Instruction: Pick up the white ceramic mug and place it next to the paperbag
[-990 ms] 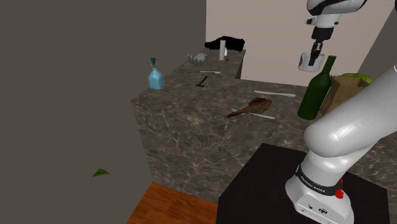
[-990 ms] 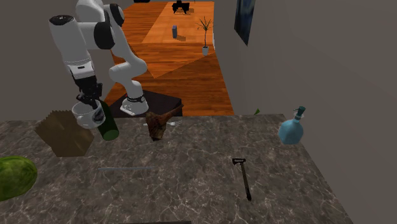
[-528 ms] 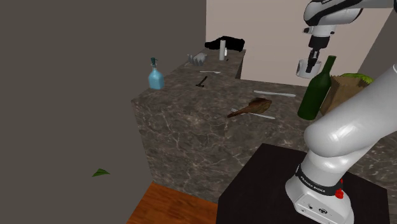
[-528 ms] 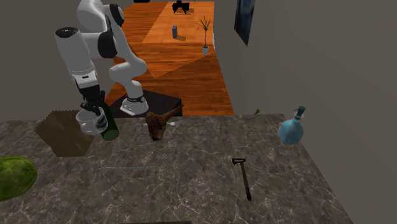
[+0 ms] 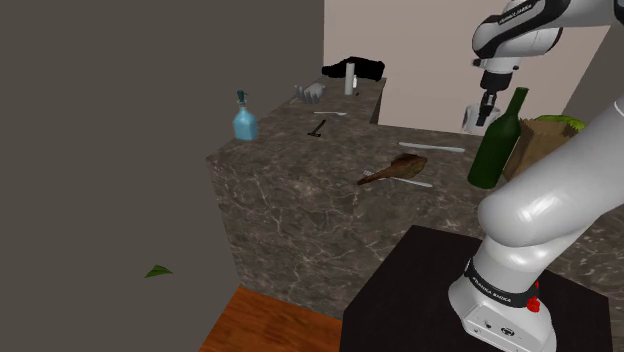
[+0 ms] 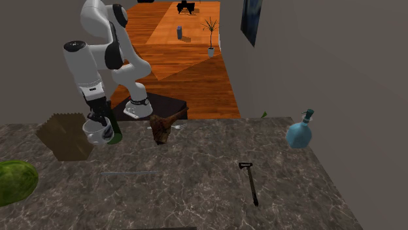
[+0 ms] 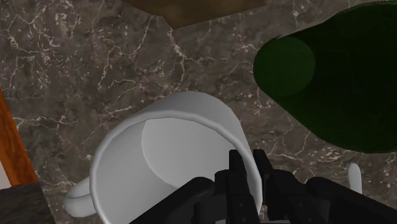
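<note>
Holding mug (image 7: 167, 153) by rim in clamped gripper (image 7: 250, 167) jaws, near bag (image 6: 64, 136) beside bottle (image 5: 496, 145); pick done, set-down and release left.

A dark marbled counter (image 5: 300, 200) carries a tall green bottle (image 5: 497, 140) standing upright at the shoulder view's right. A brown drumstick (image 5: 390, 172) lies near it to the left, with a thin white rod (image 5: 433, 148) just beyond and a small black tool (image 5: 318, 127) farther back. A blue flask (image 5: 245, 122) stands at the counter's left edge, a green melon (image 6: 16, 180) sits at the second exterior view's near left, and far off there an orange wood floor (image 6: 189, 59) reaches a small potted plant (image 6: 210, 32).
</note>
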You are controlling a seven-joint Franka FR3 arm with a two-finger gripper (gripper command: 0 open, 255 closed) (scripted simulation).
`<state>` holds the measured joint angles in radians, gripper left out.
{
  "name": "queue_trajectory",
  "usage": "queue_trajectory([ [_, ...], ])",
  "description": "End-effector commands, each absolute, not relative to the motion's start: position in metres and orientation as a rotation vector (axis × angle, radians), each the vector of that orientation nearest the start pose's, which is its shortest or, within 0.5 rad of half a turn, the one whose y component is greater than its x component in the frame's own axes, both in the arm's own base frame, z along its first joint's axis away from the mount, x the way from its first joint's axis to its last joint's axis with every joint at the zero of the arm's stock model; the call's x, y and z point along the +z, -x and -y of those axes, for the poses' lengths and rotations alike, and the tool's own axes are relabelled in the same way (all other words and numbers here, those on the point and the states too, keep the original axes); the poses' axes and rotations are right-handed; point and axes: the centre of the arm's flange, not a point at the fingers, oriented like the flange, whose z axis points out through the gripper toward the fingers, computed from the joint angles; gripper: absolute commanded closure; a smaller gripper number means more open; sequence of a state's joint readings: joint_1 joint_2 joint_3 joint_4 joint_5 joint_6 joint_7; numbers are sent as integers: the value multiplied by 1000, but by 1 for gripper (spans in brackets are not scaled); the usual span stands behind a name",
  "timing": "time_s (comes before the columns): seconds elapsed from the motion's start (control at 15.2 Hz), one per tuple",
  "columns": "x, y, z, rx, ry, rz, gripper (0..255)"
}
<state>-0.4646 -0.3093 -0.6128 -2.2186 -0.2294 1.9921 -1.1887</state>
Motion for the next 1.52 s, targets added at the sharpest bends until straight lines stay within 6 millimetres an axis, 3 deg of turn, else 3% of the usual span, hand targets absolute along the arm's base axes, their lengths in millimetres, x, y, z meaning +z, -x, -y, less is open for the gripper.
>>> queue_trajectory([
  [0.0, 470, -201, 436, 24, 3171, 353, 255],
  [1.45, 354, -201, 436, 24, 3171, 353, 255],
])
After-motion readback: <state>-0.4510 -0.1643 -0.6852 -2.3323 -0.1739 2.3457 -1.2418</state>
